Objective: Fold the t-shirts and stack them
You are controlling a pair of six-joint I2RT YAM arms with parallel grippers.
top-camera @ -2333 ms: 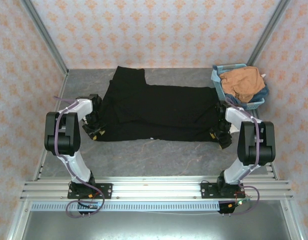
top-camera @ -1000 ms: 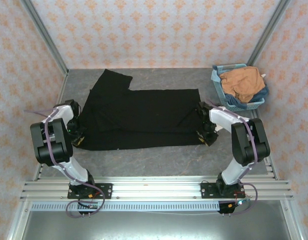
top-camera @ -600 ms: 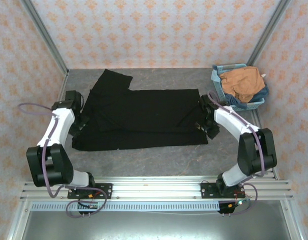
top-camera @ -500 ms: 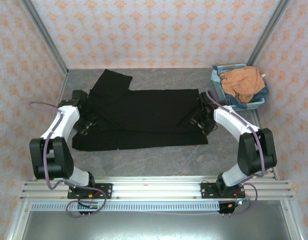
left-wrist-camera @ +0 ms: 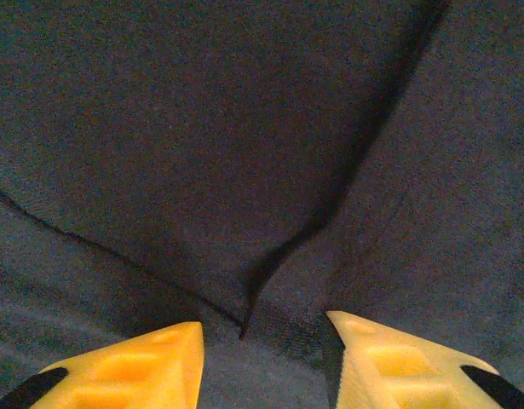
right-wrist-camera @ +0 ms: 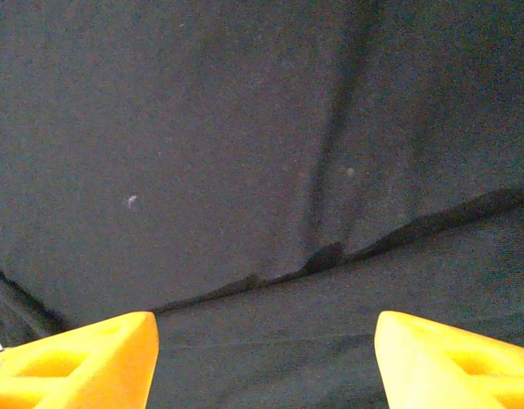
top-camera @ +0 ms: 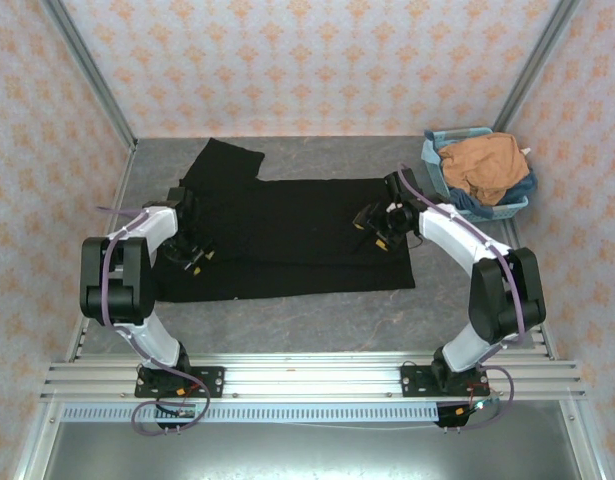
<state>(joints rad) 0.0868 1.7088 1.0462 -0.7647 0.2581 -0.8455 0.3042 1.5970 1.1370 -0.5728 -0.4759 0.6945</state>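
The table (top-camera: 317, 320) lies bare in front of the black t-shirt (top-camera: 287, 230); the light-blue basket (top-camera: 434, 172) blocks its far right corner.

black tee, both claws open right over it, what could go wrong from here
The left claw hangs open over overlapping layers of the black tee; closing there may pinch only one layer and skew the fold. The right claw faces a similar layered edge. The sleeve sticking out at the far left may drag unevenly.

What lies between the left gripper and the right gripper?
The black t-shirt, spread flat, from left gripper to right gripper; the top external view shows it.
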